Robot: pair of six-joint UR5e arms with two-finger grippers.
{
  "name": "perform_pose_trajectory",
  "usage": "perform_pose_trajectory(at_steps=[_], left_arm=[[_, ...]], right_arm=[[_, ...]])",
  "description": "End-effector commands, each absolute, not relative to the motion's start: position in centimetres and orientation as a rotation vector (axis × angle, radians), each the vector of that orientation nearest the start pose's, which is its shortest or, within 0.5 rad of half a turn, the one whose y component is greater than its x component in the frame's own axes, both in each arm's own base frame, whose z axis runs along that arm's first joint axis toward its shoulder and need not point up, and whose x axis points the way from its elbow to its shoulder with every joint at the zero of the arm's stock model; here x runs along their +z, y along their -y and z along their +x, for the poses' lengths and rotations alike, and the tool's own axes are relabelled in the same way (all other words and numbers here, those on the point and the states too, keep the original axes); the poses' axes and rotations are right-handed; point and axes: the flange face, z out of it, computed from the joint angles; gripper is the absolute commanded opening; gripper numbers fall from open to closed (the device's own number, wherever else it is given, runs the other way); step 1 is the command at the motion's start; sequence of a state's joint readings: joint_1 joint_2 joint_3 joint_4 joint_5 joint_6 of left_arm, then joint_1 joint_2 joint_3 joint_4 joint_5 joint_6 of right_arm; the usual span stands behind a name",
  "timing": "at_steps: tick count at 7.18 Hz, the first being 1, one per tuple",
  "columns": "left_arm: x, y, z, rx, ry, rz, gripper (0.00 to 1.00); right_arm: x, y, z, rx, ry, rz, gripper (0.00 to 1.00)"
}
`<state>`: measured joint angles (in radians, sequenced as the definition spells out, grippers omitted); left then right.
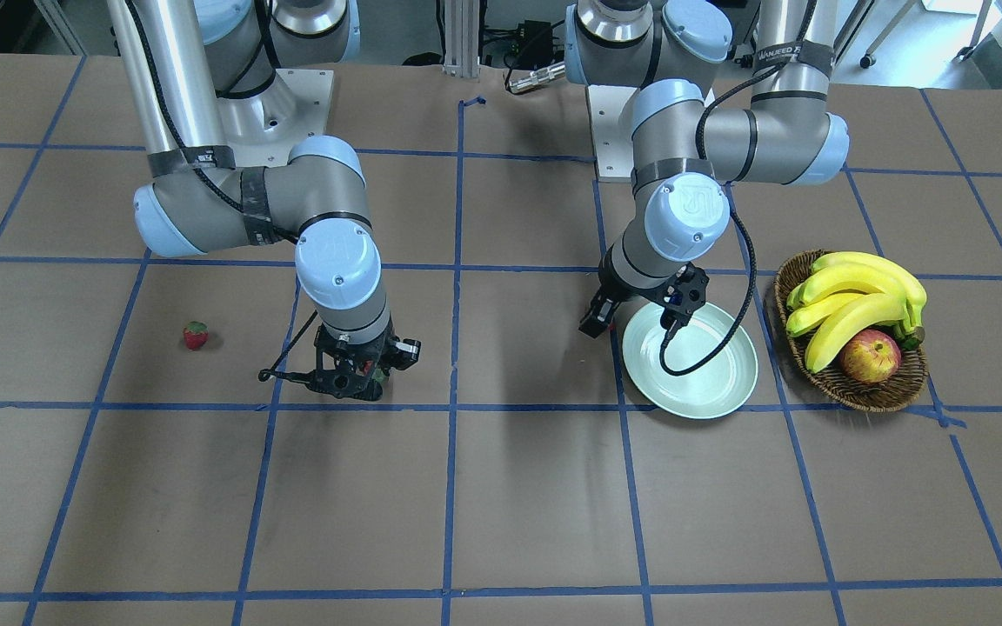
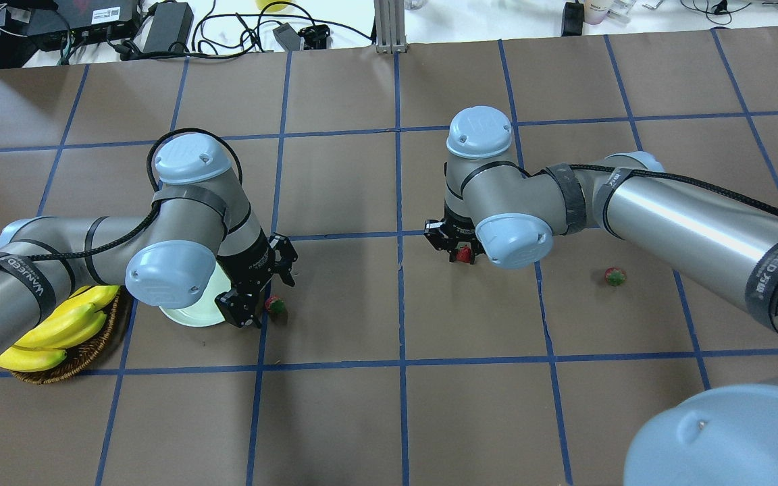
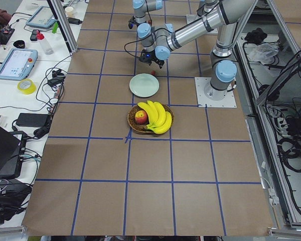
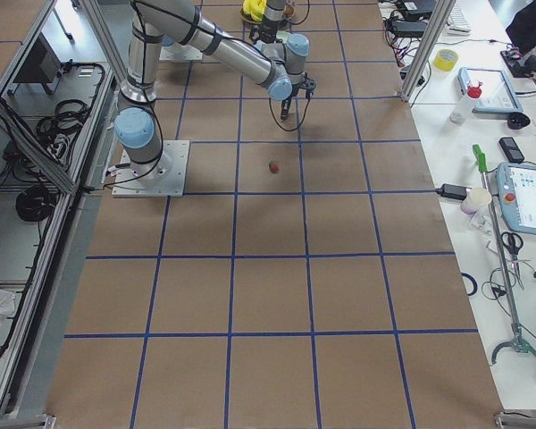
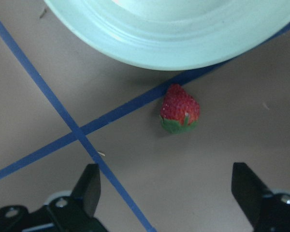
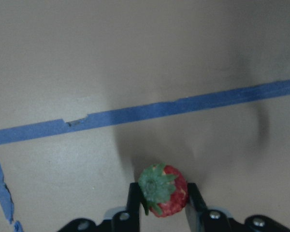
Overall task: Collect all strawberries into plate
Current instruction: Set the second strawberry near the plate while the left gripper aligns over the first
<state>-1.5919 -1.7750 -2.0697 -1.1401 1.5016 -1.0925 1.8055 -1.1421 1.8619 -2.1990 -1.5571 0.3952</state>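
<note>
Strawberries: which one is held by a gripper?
The strawberry clamped in the right gripper. The other two lie free on the table: one beside the plate, below the open left gripper, one alone.

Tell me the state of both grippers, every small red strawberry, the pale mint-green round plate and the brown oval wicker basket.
Pale mint-green round plate: holds no strawberry.
Small red strawberry beside the plate: loose on the table.
Another, lone strawberry: loose on the table.
Robot's left gripper: open.
Robot's right gripper: shut on the held strawberry.
The held strawberry: clamped between fingers.
Brown wicker basket: holds bananas and an apple.
</note>
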Motion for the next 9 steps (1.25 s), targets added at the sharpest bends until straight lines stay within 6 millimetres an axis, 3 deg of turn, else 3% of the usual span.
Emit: perform_pose_trajectory(at_steps=[1, 2, 3, 4, 5, 6, 7, 8, 9], left_arm=[[18.2, 44.9, -14.2, 0.462, -2.561, -1.574, 0.92], [17.8, 44.8, -14.2, 0.478, -2.555, -1.572, 0.90], [17.4, 44.9, -14.2, 0.486, -2.550, -1.569, 0.87], [17.3, 44.9, -14.2, 0.490, -2.547, -1.574, 0.76], [17.4, 45.1, -14.3, 0.487, -2.551, -1.582, 0.28], [17.3, 45.0, -14.3, 0.492, -2.552, -1.579, 0.00], [17.4, 45.0, -14.4, 0.495, -2.558, -1.578, 0.00], [17.8, 45.3, -14.6, 0.504, -2.575, -1.597, 0.00], [18.5, 45.5, -14.6, 0.486, -2.588, -1.604, 0.00]], right_arm=[[19.7, 52.3, 26.5, 0.105, -3.121, 0.277, 0.07], [20.4, 52.0, 27.9, 0.141, -3.015, 0.362, 0.08], [21.1, 50.7, 31.3, 0.182, -2.890, 0.359, 0.09], [21.2, 49.1, 34.8, 0.141, -2.857, 0.281, 0.12], [21.0, 47.0, 37.5, 0.198, -2.803, 0.227, 0.12], [21.2, 44.6, 40.2, 0.218, -2.784, 0.194, 0.12], [20.4, 43.3, 41.1, 0.213, -2.787, 0.168, 0.14], [19.1, 42.4, 40.6, 0.231, -2.808, 0.175, 0.20], [18.4, 42.1, 40.2, 0.236, -2.829, 0.184, 0.39]])
